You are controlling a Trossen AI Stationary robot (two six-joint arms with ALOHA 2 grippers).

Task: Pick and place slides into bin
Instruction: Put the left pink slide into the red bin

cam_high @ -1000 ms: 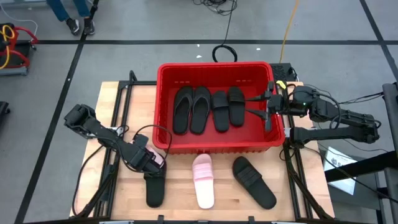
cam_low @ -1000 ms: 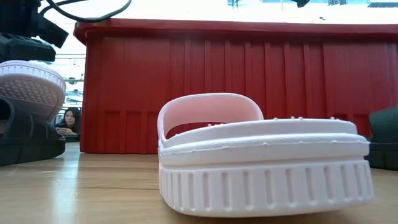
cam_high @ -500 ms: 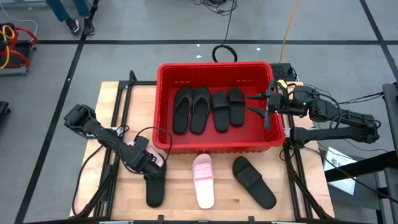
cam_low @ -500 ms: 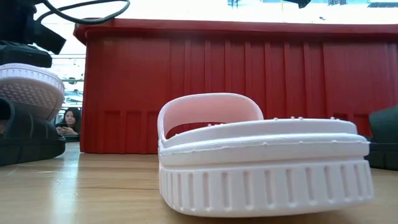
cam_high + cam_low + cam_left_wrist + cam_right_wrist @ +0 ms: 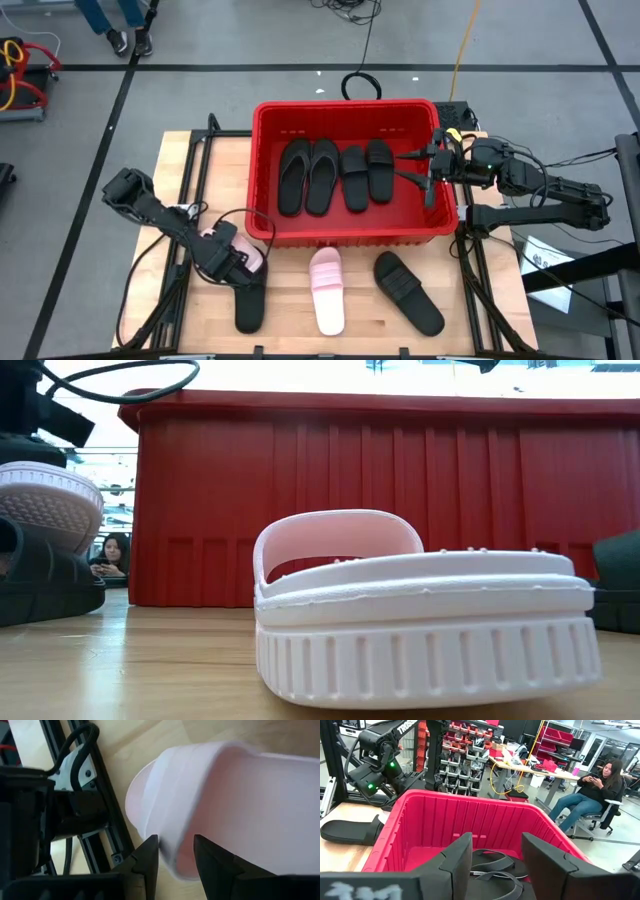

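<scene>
Slides are split between the bin [image 5: 350, 235] and the tabletop [image 5: 290, 320]. Four black slides [image 5: 335, 176] lie side by side on the bin floor. Outside it, along the tabletop's near edge, a pink slide [image 5: 327, 290] lies in the middle, a black slide [image 5: 408, 291] lies angled toward the near right corner, and another black slide [image 5: 249, 302] lies toward the near left corner.

The left end effector [image 5: 232, 262] is low over a second pink slide [image 5: 235, 805], which rests partly on that black one. Its fingers are partly open and straddle the pink slide's rounded end, one on either side; whether they are pressing it yet I cannot tell.

The right end effector [image 5: 422, 170] hangs over the bin's right side, fingers partly open and holding nothing.

The pink slide looks light, foamy and slightly springy, with a ribbed sole edge that should give friction. Pinching across the thick sole at heel or toe seems safer than the flexible strap.
</scene>
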